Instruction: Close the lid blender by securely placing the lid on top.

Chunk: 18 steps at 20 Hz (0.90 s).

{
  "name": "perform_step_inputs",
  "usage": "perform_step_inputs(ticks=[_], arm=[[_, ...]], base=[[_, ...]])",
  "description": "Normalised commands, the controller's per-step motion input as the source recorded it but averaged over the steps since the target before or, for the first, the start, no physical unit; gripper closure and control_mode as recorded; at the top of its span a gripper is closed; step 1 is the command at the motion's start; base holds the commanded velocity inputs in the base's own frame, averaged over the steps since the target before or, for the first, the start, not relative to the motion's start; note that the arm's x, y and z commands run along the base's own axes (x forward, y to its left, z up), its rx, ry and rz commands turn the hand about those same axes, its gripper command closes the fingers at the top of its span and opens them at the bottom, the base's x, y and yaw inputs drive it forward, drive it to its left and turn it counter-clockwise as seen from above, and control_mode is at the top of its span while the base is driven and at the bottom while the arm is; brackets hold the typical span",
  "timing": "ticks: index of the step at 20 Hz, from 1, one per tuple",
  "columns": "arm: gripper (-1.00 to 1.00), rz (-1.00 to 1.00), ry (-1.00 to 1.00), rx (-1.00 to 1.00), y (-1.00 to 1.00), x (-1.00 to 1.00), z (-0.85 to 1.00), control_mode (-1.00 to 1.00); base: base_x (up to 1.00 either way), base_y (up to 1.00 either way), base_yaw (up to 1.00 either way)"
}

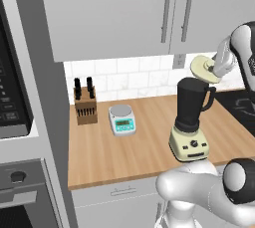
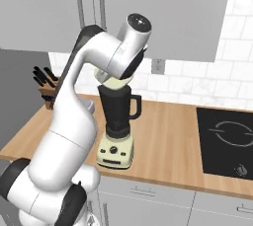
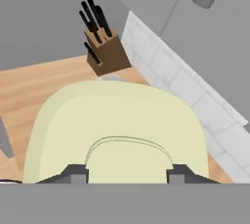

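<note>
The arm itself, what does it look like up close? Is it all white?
Mostly white: the arm is built of smooth, rounded, glossy segments, with dark, near-black bands and round caps at the joints. No loose cables show. Its pincer ends in two small dark grey finger tips.

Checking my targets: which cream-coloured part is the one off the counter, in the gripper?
The lid, the round disc tilted above the jar in the gripper; the blender base sits on the counter.

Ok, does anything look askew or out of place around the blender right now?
Only the lid: it hangs tilted in the pincer above the blender, over the jar's open rim and not seated. The knife block and scale stand upright on the counter; no spills.
</note>
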Motion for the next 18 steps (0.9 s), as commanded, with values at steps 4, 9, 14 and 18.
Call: perform_step_inputs(ticks=[4, 9, 14, 18], arm=[[1.0, 0.0, 0.05, -0.01, 0.12, 0.25, -0.12, -1.0], [1.0, -0.06, 0.13, 0.0, -0.07, 0.41, -0.06, -1.0], [1.0, -0.05, 0.18, 0.0, -0.01, 0.37, -0.01, -1.0], [1.0, -0.02, 0.14, -0.08, 0.03, 0.15, -0.24, -1.0]], base=[[0.0, 0.0, 0.0], [0.0, 0.0, 0.0], [0.0, 0.0, 0.0], [0.0, 0.0, 0.0]])
